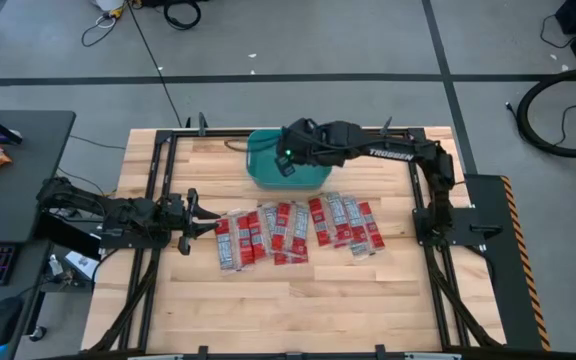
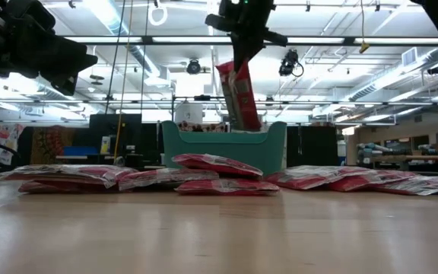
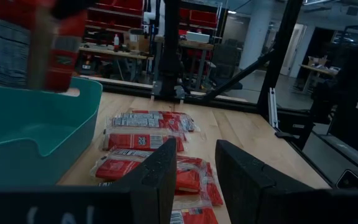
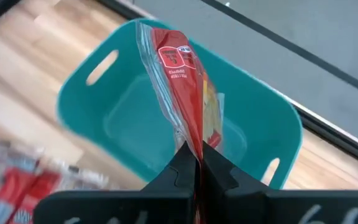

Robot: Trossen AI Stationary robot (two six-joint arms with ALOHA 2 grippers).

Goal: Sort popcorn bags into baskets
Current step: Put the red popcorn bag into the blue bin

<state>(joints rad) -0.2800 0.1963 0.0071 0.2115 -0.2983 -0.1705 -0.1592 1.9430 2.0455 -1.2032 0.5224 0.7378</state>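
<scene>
Right gripper [image 4: 194, 163] pinched on one bag [image 4: 182, 93], hanging over tub [image 4: 104, 93]. Tub looks empty. Other bags [image 1: 293, 228] on table; sorting barely begun. Left gripper [image 3: 194, 165] part-open, empty, beside pile.

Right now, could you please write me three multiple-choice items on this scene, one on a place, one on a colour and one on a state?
1. Where is the right gripper?
A. above the teal tub
B. beside the left arm
C. off the table's front edge

2. What colour is the tub?
A. orange
B. teal
C. white

3. How is the right gripper?
A. open and empty
B. shut on a popcorn bag
C. resting on the table

Answers:
1. A, since the high view shows it over the tub at the table's far side.
2. B, as every view shows it teal.
3. B, because the right wrist view shows its fingers pinched on a red popcorn bag hanging over the tub.
</scene>
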